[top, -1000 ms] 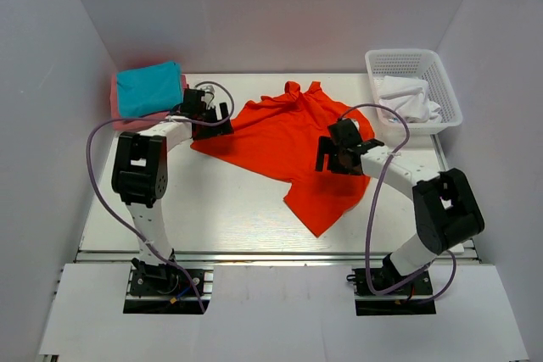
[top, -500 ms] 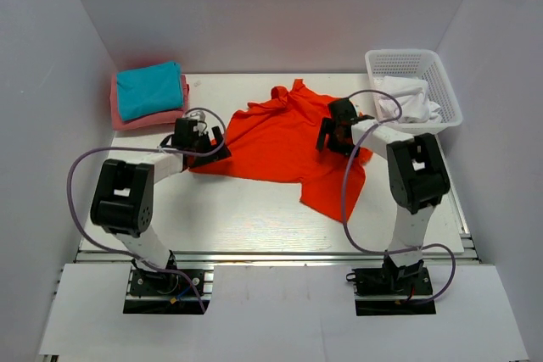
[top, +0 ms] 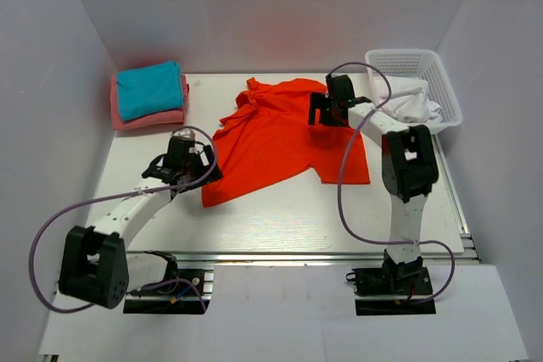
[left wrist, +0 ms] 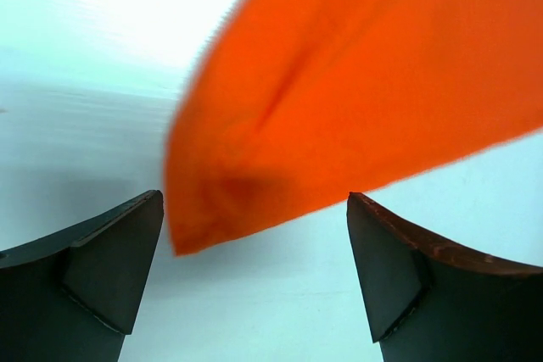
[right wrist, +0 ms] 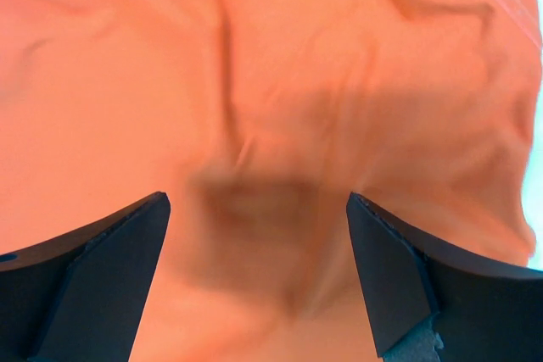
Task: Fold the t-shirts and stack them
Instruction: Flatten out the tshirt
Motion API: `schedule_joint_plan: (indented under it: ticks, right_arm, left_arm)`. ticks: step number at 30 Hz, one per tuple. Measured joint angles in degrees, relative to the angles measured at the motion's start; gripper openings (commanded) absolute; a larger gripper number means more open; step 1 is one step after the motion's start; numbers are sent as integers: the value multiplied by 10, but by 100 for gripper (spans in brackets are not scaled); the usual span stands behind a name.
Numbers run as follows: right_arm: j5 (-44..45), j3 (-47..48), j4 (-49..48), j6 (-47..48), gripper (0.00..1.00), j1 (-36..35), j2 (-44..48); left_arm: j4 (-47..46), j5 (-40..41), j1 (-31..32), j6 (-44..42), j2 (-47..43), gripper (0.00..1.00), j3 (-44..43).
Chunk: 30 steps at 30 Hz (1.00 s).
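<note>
Top external – table (top: 271,214): white, bare along its near edge.
Left tool (top: 193,174): jaws wide, the shirt's near-left corner between them, unpinched.
Orange-red t-shirt (top: 280,137): spread mid-table, rumpled.
Right tool (top: 322,114): jaws wide – above the shirt's far part.
Far left: teal t-shirt (top: 148,89) folded atop pink t-shirt (top: 144,118).
Far right: mesh basket (top: 407,58) holding white t-shirts (top: 411,101).
Walls (top: 254,6): plain white, three sides.

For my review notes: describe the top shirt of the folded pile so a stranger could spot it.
Go to the far left corner of the white table, where a small pile of folded shirts sits. The top one is the teal shirt, lying on a pink shirt. The orange shirt, by contrast, lies spread out mid-table.
</note>
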<state>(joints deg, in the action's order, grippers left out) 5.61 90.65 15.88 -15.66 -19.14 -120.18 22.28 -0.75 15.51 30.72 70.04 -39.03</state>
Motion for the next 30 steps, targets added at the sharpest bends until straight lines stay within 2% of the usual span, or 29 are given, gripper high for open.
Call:
schedule_joint_plan:
  ticks: [4,9,16,21,24,27,28,29,30]
  right_arm:
    - [-14,-81,-13,5,90,-3,118]
    - [-1,-180,-41,-13,90,-3,252]
    - [32,-290,-39,-58,90,-1,334]
    - [54,-333,-31,-81,90,0,370]
    - [72,-347,-23,-94,90,0,386]
    - [88,-361,-14,-101,90,1,395]
    - [94,-363,-8,-105,90,2,396]
    - [101,-367,-2,-109,90,3,398]
    - [108,-370,3,-112,90,5,399]
  left_arm:
    - [62,66,0,31,-32,99,-23]
    - [88,68,0,48,-34,91,18]
    - [73,48,9,52,-2,82,60]
    - [48,65,27,48,39,54,49]
    - [37,78,35,47,60,44,37]
    - [25,87,44,48,78,23,28]
    - [23,89,46,48,82,8,26]
    - [20,89,48,50,84,0,25]
    - [16,89,50,50,85,0,25]
